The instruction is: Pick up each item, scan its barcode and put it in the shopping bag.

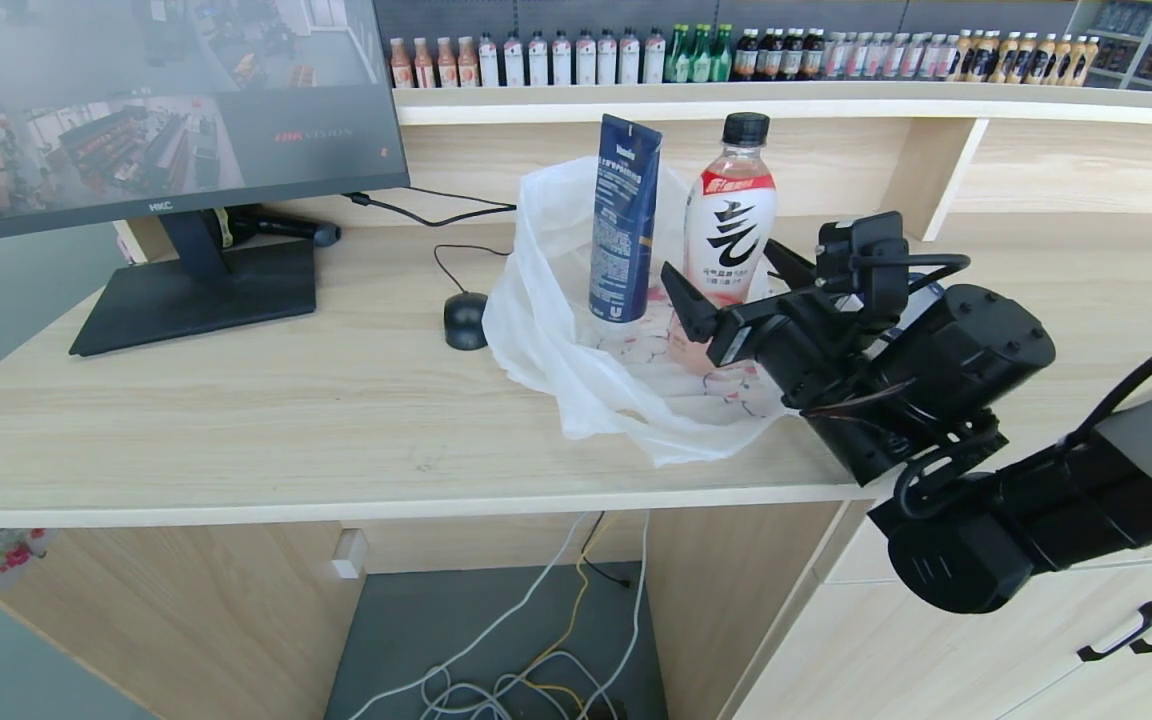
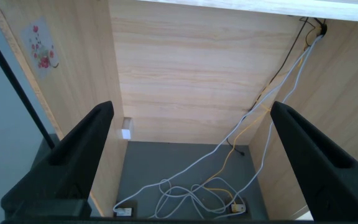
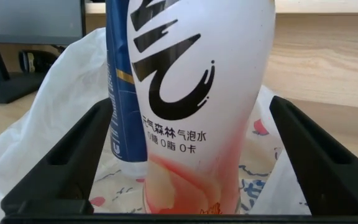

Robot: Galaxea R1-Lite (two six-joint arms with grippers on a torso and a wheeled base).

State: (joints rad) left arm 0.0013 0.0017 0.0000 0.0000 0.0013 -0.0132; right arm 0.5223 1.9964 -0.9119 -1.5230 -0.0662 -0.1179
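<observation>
- Right gripper [image 1: 731, 300] is spread wide; the peach soda bottle [image 1: 731, 215] stands upright between its fingers, clear of both.
- The blue tube [image 1: 624, 220] stands just beyond the bottle, both inside the white shopping bag [image 1: 536, 330].
- Left gripper [image 2: 191, 146] is spread, with loose cables [image 2: 185, 194] beyond it.

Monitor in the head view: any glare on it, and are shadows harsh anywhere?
Head view: the monitor screen carries a pale sheen, strongest upper left; the counter is softly lit, with faint shadows beside the shopping bag and mouse. Right wrist view: the bottle is evenly lit, without hard highlights.
</observation>
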